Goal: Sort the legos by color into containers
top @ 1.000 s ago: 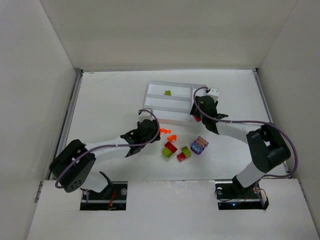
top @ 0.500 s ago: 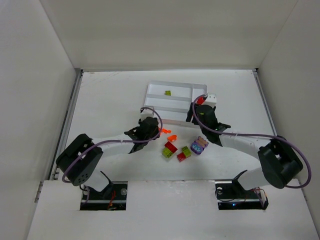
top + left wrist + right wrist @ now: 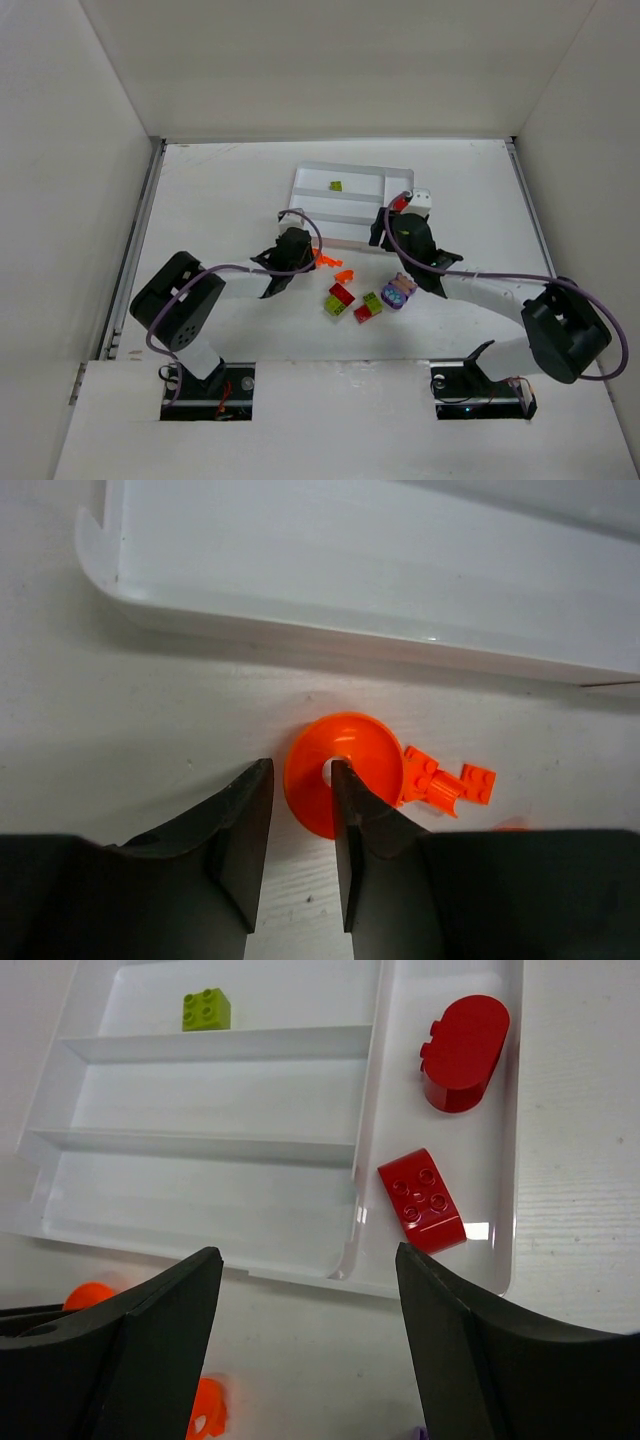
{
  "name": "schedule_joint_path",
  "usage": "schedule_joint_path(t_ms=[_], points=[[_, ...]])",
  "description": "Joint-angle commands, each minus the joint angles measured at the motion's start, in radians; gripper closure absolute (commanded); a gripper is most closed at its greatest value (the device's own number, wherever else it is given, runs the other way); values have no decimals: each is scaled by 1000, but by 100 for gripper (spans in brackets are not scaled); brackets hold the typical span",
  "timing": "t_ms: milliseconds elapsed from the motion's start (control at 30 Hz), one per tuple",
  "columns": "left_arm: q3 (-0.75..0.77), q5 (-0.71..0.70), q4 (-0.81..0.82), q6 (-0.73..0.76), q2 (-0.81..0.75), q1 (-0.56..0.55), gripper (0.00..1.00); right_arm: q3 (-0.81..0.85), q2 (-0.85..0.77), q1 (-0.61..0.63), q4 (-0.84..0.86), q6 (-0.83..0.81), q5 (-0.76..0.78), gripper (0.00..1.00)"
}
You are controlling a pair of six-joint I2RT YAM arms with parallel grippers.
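Tabletop (image 3: pixel 200 200), left pincer (image 3: pixel 298 792) astride orange disc (image 3: pixel 362 763)

White table (image 3: pixel 215 195), faint grain visible up close. White back wall (image 3: pixel 330 70), left wall (image 3: pixel 60 200) and right wall (image 3: pixel 590 130) enclose it. Grey metal rail (image 3: pixel 138 230) along table's left edge, second rail (image 3: pixel 527 200) along right. White panel (image 3: pixel 340 420) across near edge.

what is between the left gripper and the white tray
In the left wrist view, the orange round piece sits at the left gripper's fingertips with a small orange plate beside it; past them, only bare table reaches the tray.
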Motion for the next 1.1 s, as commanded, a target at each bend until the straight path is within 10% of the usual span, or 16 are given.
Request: schedule_joint_path(t_ms=[0,400,667,833,1067], points=[[30,52,42,9,29,4,75,-5,-31,10,66,-9,-9,24],[-33,-6,-68,-16,-150,-16,95,-17,-79,19,67,-8,-10,25],[17,-6,-176,-45,-392,10,94,3,-88,69,43,-25,-69,52],[163,14,-145,-20,-271,53,93,0,-80,109,5,11,-99,68],[431,87,-114,0,51,159,92,-28,-65,214,-43,35,-89,57]])
